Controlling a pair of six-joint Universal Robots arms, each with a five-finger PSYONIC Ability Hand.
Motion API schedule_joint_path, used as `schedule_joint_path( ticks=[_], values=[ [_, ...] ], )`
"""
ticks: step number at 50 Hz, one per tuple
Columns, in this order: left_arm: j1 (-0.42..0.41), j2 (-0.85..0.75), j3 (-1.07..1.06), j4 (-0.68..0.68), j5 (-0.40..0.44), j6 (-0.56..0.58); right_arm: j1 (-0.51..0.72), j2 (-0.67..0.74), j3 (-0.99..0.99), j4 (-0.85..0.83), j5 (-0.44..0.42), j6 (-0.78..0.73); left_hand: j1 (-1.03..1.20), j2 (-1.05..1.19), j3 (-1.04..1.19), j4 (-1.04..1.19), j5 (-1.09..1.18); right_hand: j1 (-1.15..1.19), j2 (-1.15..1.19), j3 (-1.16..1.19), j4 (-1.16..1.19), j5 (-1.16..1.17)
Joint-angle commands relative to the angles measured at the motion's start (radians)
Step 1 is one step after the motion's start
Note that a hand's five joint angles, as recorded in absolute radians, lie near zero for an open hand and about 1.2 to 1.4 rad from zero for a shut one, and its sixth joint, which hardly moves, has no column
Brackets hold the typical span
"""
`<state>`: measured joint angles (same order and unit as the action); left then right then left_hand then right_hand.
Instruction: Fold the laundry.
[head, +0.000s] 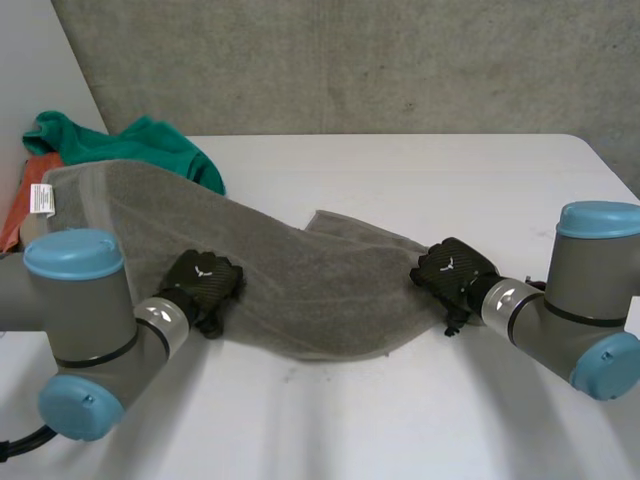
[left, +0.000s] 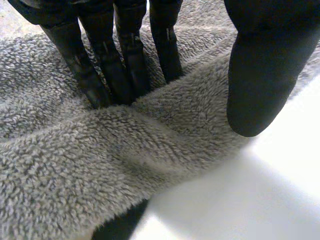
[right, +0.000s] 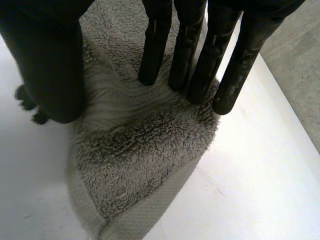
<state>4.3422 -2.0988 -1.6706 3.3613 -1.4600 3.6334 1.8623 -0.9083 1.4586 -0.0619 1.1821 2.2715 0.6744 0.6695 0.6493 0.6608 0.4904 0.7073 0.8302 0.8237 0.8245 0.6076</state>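
A grey towel (head: 300, 280) lies stretched slantwise across the white table (head: 420, 180), from the far left to the near right. My left hand (head: 203, 280) sits on the towel's near edge towards its left. In the left wrist view its fingers (left: 120, 65) dig into the pile, and a ridge of towel (left: 125, 150) is gathered between them and the thumb (left: 260, 75). My right hand (head: 452, 268) rests on the towel's right end. There its straight fingers (right: 195, 50) press on the cloth behind the corner (right: 135, 200), with the thumb (right: 45, 65) at the towel's side edge.
A green cloth (head: 150, 145) and an orange one (head: 18, 205) lie heaped at the table's far left, partly under the towel's end with its white label (head: 40, 198). Bare table stretches beyond and in front of the towel. A grey wall stands behind.
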Motion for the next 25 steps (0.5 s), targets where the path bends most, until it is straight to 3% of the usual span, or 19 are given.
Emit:
schedule_joint_path(
  ticks=[1, 5, 12, 16, 19, 25],
  values=[
    [-0.01, -0.039, 0.064, 0.01, -0.034, 0.001, 0.0, 0.019, -0.034, -0.002, -0.007, 0.006, 0.398, 0.403, 0.423, 0.412, 0.407, 0.674, 0.551, 0.558, 0.557, 0.599],
    [-0.013, -0.055, 0.104, 0.01, -0.037, 0.001, -0.003, 0.011, -0.041, -0.004, -0.015, 0.017, 0.721, 0.726, 0.746, 0.734, 0.73, 0.689, 0.566, 0.573, 0.572, 0.614],
    [-0.065, -0.023, 0.16, -0.003, -0.043, -0.001, -0.011, -0.061, -0.041, 0.011, 0.004, 0.029, 0.722, 0.727, 0.747, 0.736, 0.731, 0.689, 0.566, 0.573, 0.572, 0.614],
    [-0.093, 0.117, 0.151, -0.025, -0.04, -0.01, -0.047, -0.144, -0.035, 0.085, 0.007, 0.025, 0.722, 0.727, 0.747, 0.736, 0.731, 0.689, 0.566, 0.573, 0.572, 0.614],
    [-0.102, 0.224, 0.138, -0.089, -0.037, -0.029, -0.081, -0.22, -0.046, 0.221, 0.01, 0.013, 0.722, 0.727, 0.747, 0.736, 0.731, 0.689, 0.566, 0.573, 0.572, 0.614],
    [-0.164, 0.388, 0.161, -0.357, -0.011, -0.101, -0.185, -0.369, -0.093, 0.467, 0.025, 0.01, 0.722, 0.727, 0.747, 0.736, 0.731, 0.689, 0.566, 0.573, 0.572, 0.614]
  ],
)
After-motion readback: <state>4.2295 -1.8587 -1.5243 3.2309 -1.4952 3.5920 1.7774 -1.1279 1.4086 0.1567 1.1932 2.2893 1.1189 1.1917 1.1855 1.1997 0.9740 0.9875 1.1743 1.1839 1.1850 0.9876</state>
